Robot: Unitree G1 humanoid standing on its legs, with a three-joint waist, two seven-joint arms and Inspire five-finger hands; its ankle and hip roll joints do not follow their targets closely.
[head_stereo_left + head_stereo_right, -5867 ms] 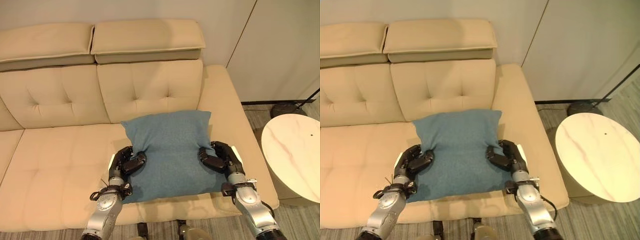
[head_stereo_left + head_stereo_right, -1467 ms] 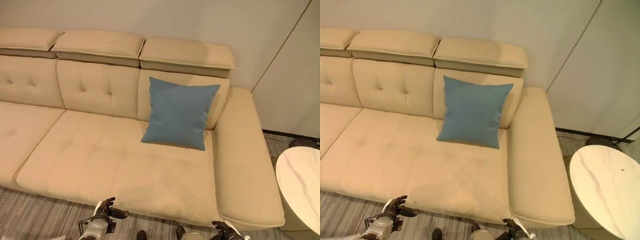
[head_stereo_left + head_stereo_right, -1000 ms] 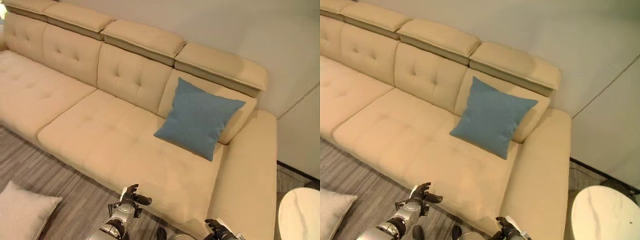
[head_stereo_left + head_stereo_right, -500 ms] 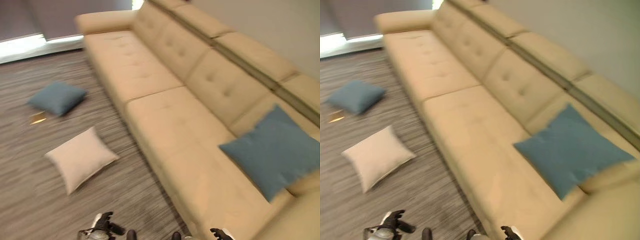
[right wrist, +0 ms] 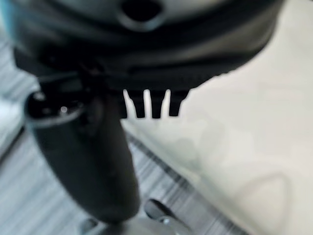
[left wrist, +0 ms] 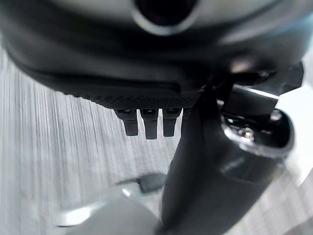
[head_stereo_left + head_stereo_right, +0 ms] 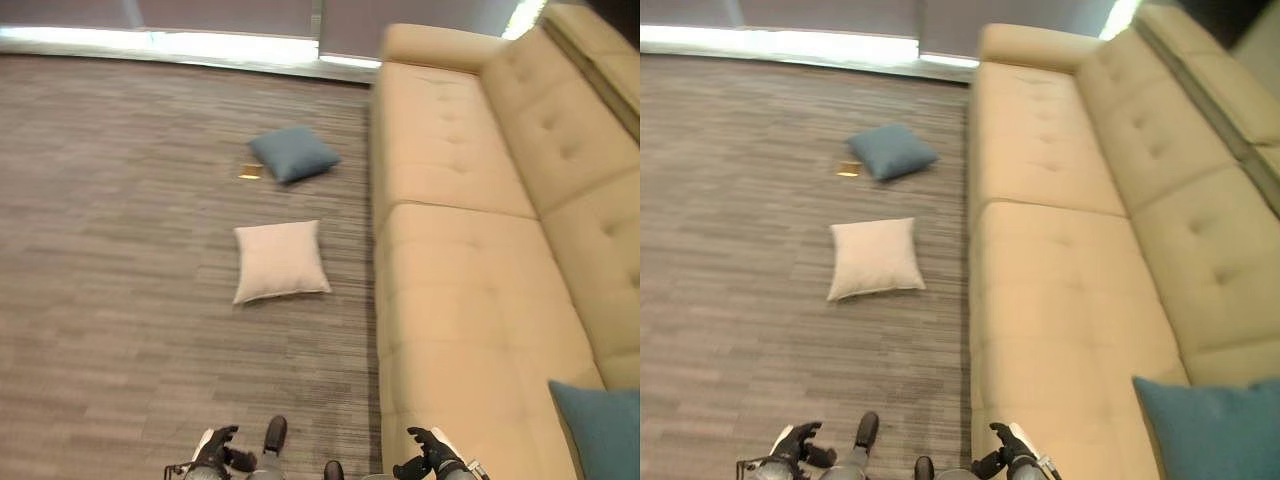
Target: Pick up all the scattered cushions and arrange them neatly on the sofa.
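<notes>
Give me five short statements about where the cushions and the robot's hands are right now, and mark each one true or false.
1. Two cushions lie on the floor. True: a cream cushion and a grey-blue cushion.
2. The cream cushion lies farther from the robot than the grey-blue one. False: the cream one is nearer, the grey-blue one lies beyond it.
3. A blue cushion rests on the sofa. True, at the near right of the eye views.
4. The left hand holds a cushion. False: it holds nothing, low in front of the robot over the floor.
5. Both floor cushions touch the sofa. False: each lies apart from its front edge, with bare floor between.
The right hand also holds nothing.
</notes>
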